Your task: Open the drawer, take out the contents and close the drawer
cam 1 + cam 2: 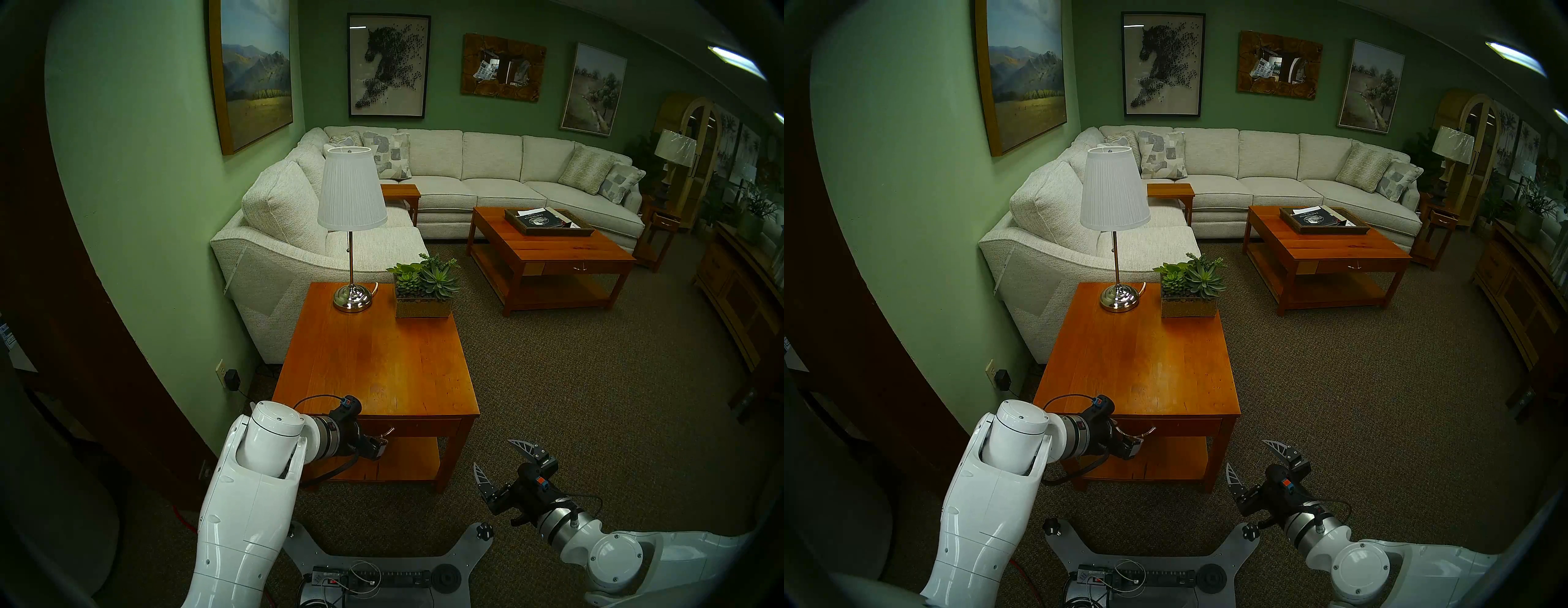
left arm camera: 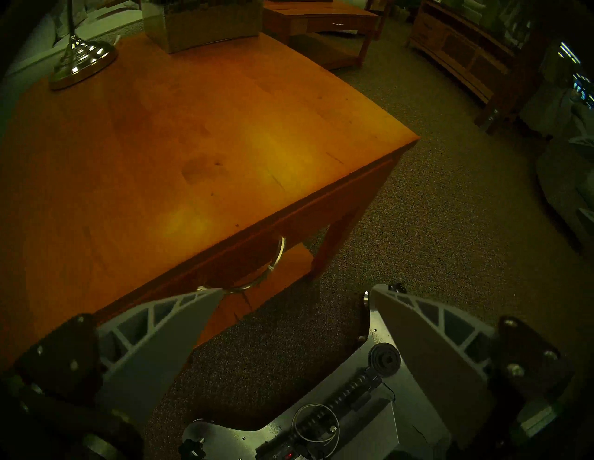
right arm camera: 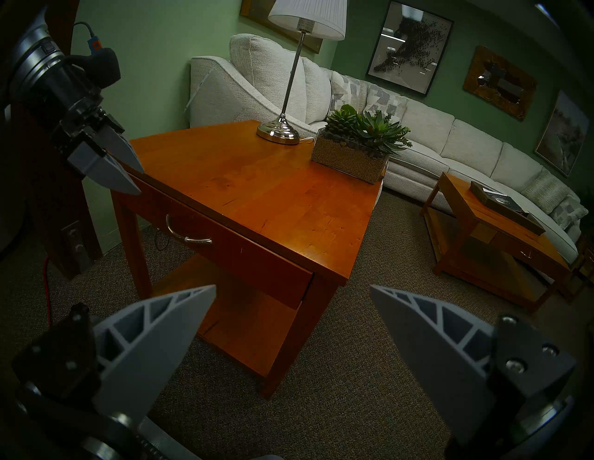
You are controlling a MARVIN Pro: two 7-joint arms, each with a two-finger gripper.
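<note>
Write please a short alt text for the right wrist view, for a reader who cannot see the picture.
A closed drawer with a curved silver handle sits in an orange-brown wooden side table. The left gripper, jaws open, hovers near the table's front left corner, and the open right gripper frames the bottom. A lamp and potted succulents stand on top.

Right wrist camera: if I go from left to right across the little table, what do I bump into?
Left gripper → silver drawer handle → lamp base → succulent planter.
</note>
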